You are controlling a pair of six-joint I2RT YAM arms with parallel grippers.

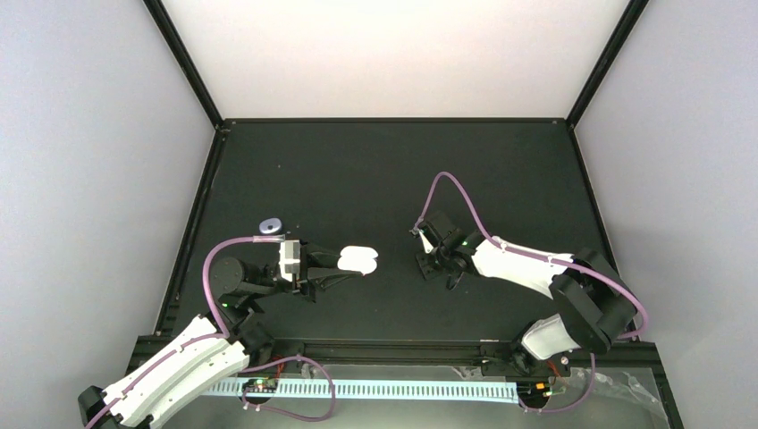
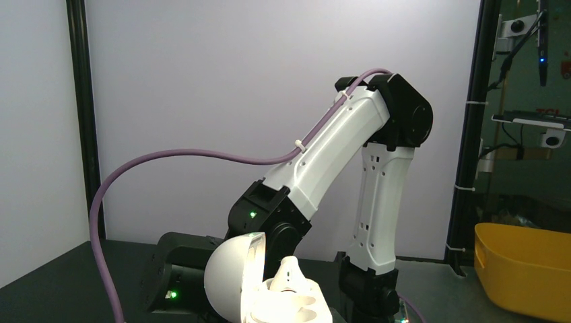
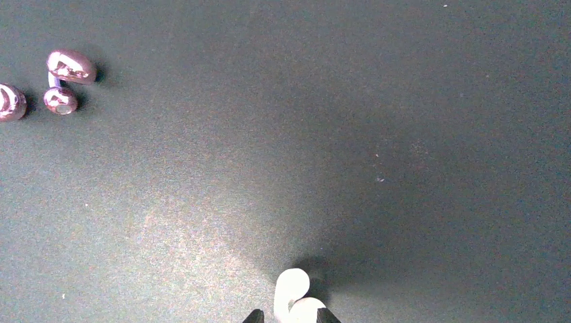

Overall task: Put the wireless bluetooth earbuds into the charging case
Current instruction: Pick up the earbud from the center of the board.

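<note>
Left gripper [image 1: 350, 265]: we see it clamped tight on the case [image 1: 361, 260], with the fingers reaching right toward the other arm.
Case position: it sits left of the middle of the table [image 1: 375, 170], at the tip of the left gripper and well apart from the right one.
Case lid: from the left wrist the case [image 2: 232, 282] is open. The rounded lid stands up on the left and the tray with its wells faces up on the right.
In the tray: a white rounded piece stands up out of it. We take it for the other earbud [image 2: 291, 270], though glare blurs the wells around it.
Right gripper [image 3: 290, 315]: it points down at the table with its dark fingertips set narrow.
Earbud [image 3: 291, 293]: it is white and curled and lies right between those fingertips, with its shadow on the mat.
Grip on it: we cannot tell whether the tips actually pinch it or only flank it.
Pinkish pieces: a shiny curled one [image 3: 66, 79] lies far off at the top left of the right wrist view. Another [image 3: 10, 102] just beside it is cut by the edge.
Lavender bit [image 1: 270, 226]: it lies on the table beyond the left wrist, away from the case.
Backdrop: from the left wrist we see the right arm [image 2: 337, 155] bent over the table and a yellow tub [image 2: 522, 269] off to the side.
</note>
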